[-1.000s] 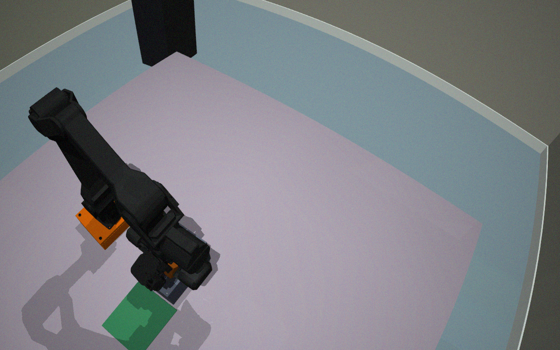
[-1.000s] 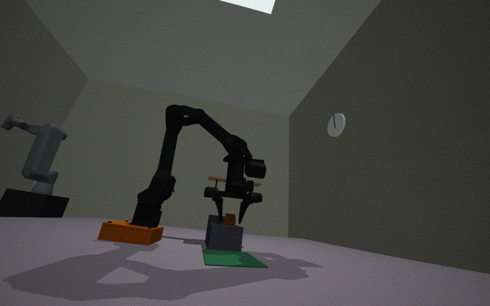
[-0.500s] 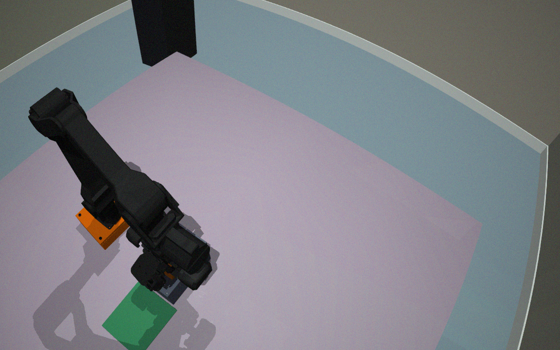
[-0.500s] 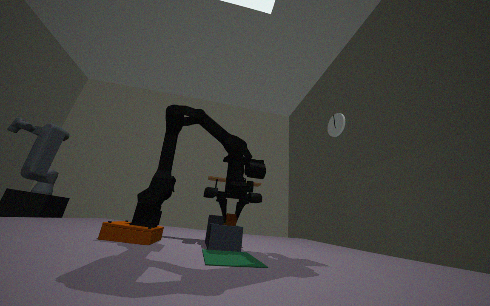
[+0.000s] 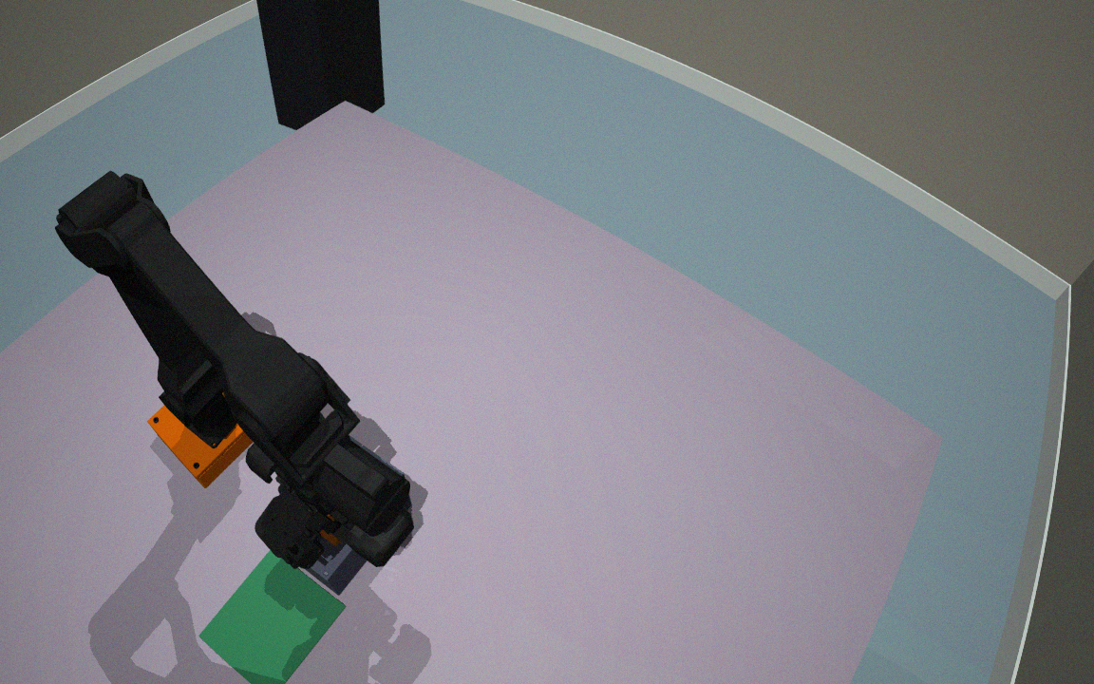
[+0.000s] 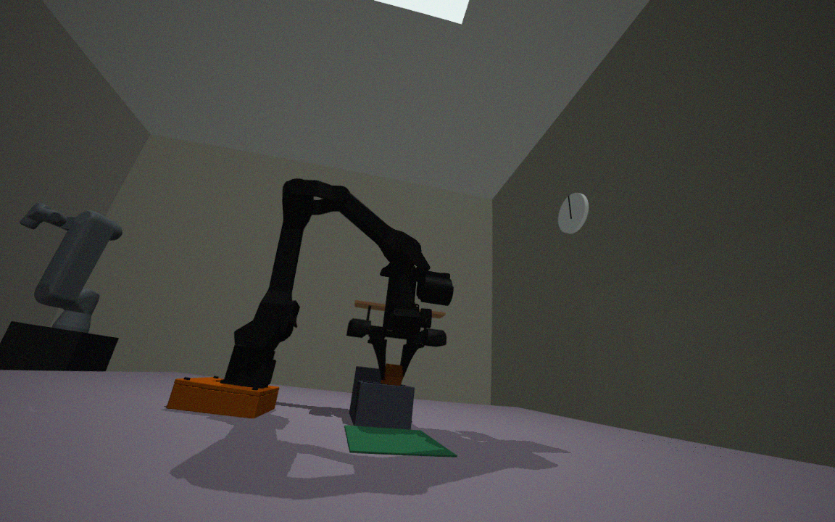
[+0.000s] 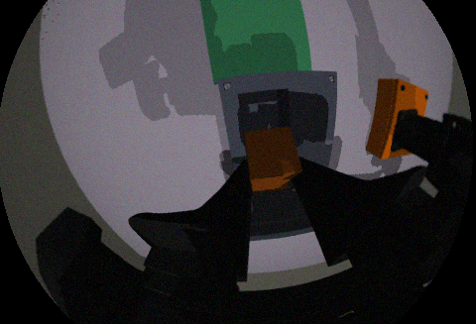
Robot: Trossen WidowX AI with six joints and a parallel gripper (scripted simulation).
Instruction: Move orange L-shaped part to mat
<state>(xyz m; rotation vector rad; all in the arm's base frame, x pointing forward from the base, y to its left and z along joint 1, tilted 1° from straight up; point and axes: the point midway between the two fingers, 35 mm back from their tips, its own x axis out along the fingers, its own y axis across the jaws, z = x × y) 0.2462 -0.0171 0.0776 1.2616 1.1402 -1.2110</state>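
The orange L-shaped part [image 7: 272, 160] [image 6: 393, 374] is tipped in the grey tray [image 7: 232, 106] [image 6: 381, 405] [image 5: 338, 577], with one end raised above the tray's top. My gripper [image 7: 268, 162] [image 6: 394, 371] reaches down over the tray and is shut on that raised end, one dark finger on each side. The part's lower end is hidden in the pocket. The green mat [image 7: 254, 23] [image 6: 398, 442] [image 5: 271, 625] lies flat on the table just beyond the tray. In the top view the wrist hides most of the tray and the part.
The arm's orange base [image 5: 194, 450] [image 6: 222, 397] [image 7: 391, 116] stands beside the tray. A grey second arm [image 6: 73, 259] on a black pedestal [image 6: 51, 347] [image 5: 321, 59] stands far back. Blue floor surrounds the table.
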